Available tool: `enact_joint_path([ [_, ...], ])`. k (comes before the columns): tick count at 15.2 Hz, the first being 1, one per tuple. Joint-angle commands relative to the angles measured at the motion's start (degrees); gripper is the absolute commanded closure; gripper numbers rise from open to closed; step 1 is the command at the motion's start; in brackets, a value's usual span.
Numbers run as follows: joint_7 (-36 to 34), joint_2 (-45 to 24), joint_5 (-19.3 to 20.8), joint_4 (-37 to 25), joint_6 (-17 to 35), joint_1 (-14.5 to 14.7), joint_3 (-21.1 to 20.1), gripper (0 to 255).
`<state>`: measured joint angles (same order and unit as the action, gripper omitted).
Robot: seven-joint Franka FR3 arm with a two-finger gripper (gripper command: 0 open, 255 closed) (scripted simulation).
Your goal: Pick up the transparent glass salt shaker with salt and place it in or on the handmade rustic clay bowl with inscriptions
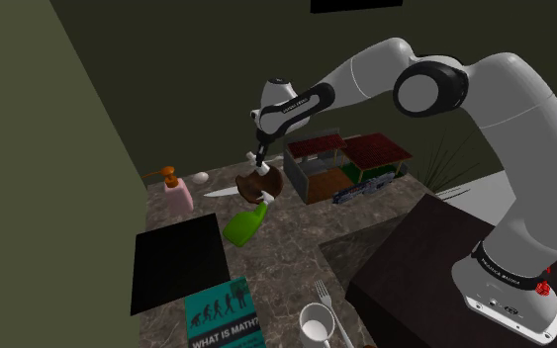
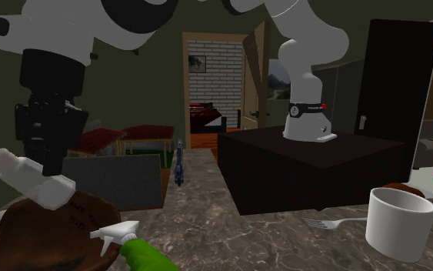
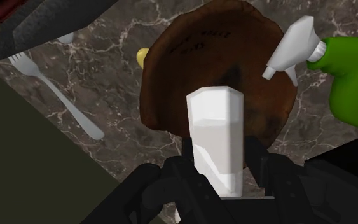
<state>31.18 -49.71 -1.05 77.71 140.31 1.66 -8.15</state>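
My arm (image 1: 484, 109) reaches out over the marbled counter (image 1: 296, 247). Below its hand I see the brown bowl (image 3: 190, 57) with dark writing on its inside. The green spray bottle (image 3: 352, 79) lies just beside it, white nozzle toward the rim. The salt shaker (image 3: 217, 137), drawn white, hangs tilted over the bowl, clamped between the fingers of the gripper (image 3: 220, 162). A fork (image 3: 56, 95) lies near the bowl.

Dark olive walls (image 1: 68, 119), marbled brown countertop (image 1: 296, 247), doorway (image 2: 214, 92) w/ white brick wall (image 2: 207, 60) beyond.
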Motion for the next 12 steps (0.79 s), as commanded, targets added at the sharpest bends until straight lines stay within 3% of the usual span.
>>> enact_joint_path([
  [1, -0.03, -1.19, 0.07, -0.39, 0.83, 0.17, 0.07, 255],
  [10, 0.00, -1.63, 0.09, -0.48, 1.18, 0.20, 0.09, 255],
  [11, 0.00, -1.63, 0.09, -0.49, 1.18, 0.20, 0.09, 0],
  [12, 0.00, -1.63, 0.09, -0.48, 1.18, 0.20, 0.09, 0],
])
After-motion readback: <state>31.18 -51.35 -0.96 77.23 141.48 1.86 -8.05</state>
